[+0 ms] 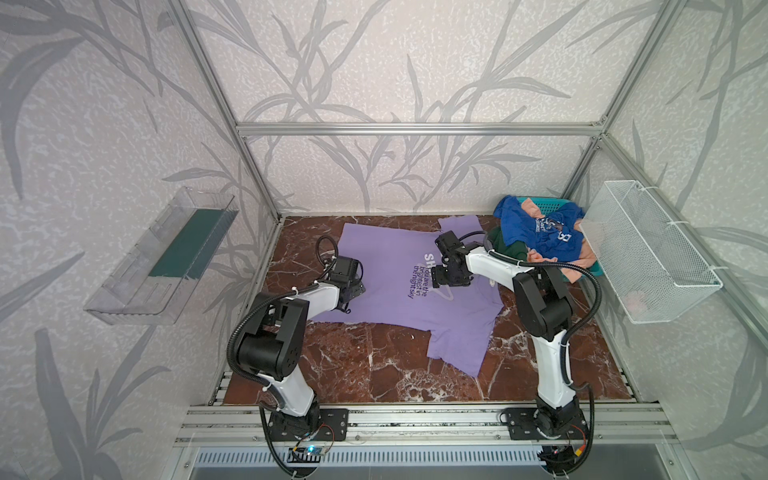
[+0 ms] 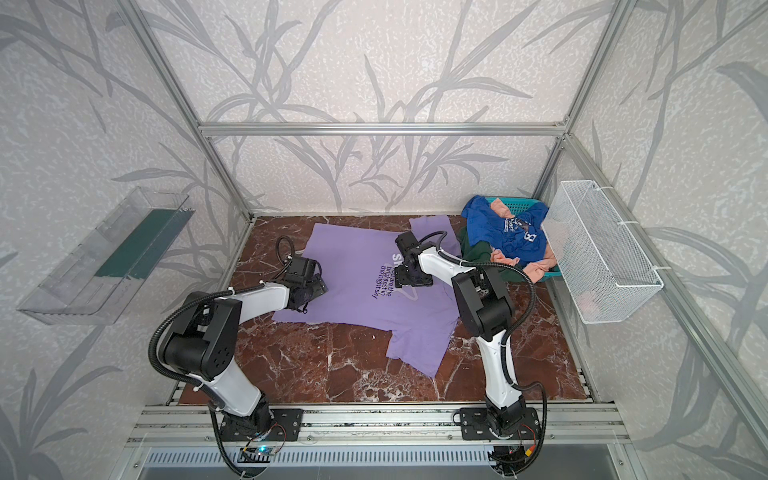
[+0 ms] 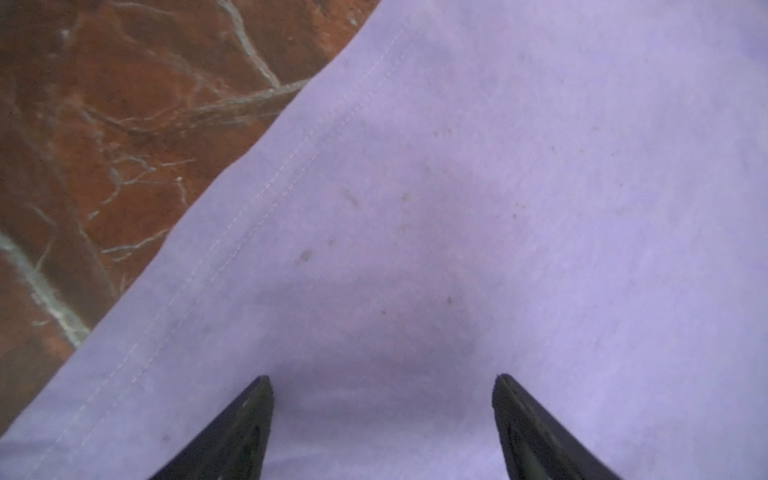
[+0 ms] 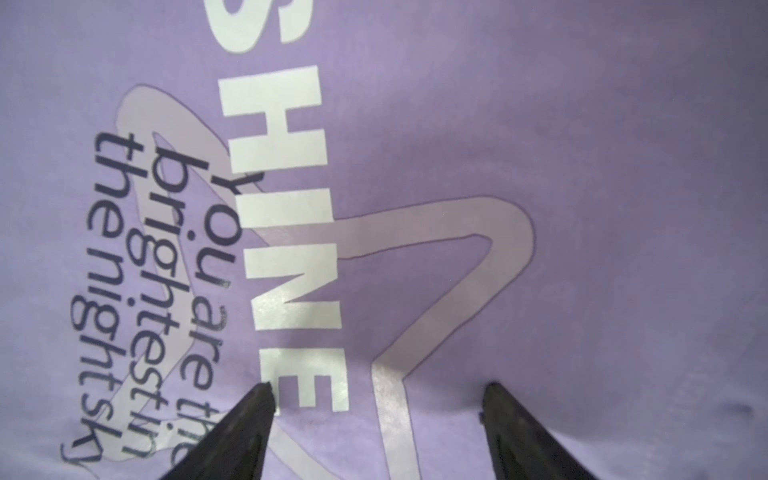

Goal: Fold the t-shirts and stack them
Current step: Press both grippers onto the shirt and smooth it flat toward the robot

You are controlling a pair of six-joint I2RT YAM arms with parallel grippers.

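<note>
Seen from above, with twelve o'clock at the back wall, a table of red-brown marble fills the floor of a metal-framed booth. A purple shirt lies spread flat on it, print side up, from the centre toward ten o'clock, with one sleeve reaching toward five o'clock. The print reads "SHINE" in white over a pale star outline, with dark words beside it. A white wire basket hangs on the wall at three o'clock and a clear tray on the wall at nine. At two o'clock a teal basket holds a heap: a blue shirt on top, a peach shirt under it, and a green shirt at the heap's edge beside the purple shirt. The left pincer is over the purple shirt's nine o'clock side, just inside the stitched hem, its fingers spread wide with nothing between them. The right pincer is over the print at the centre, likewise spread and empty. Whether either touches the cloth cannot be told.
</note>
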